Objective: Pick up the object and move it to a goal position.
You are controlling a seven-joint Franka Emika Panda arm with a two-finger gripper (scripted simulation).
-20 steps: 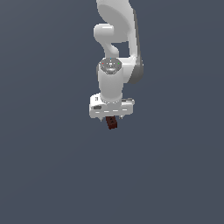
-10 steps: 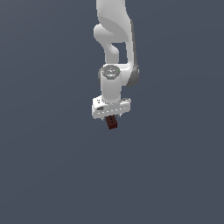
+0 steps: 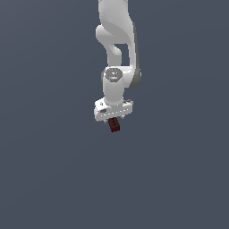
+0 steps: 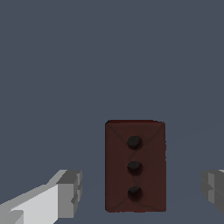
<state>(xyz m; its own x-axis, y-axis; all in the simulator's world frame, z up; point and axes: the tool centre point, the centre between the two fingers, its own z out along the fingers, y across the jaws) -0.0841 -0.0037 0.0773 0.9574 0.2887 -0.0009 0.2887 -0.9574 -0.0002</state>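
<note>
The object [image 3: 115, 125] is a tiny dark red-brown block, seen in the exterior view just below the white hand. In the wrist view the object [image 4: 135, 131] shows three dark dots in a row down its top face. My gripper [image 3: 114, 120] hangs straight over it, pointing down. In the wrist view my gripper [image 4: 142, 190] is open, one grey fingertip [image 4: 70, 192] on one side of the block and the other at the frame's edge. A clear gap shows between each fingertip and the block.
A plain dark grey-blue surface fills both views. The white arm [image 3: 117, 40] rises from the hand to the top of the exterior view. No other object shows.
The arm's upper links have sunk slightly toward the hand. The hand and the block stay at almost the same spot.
</note>
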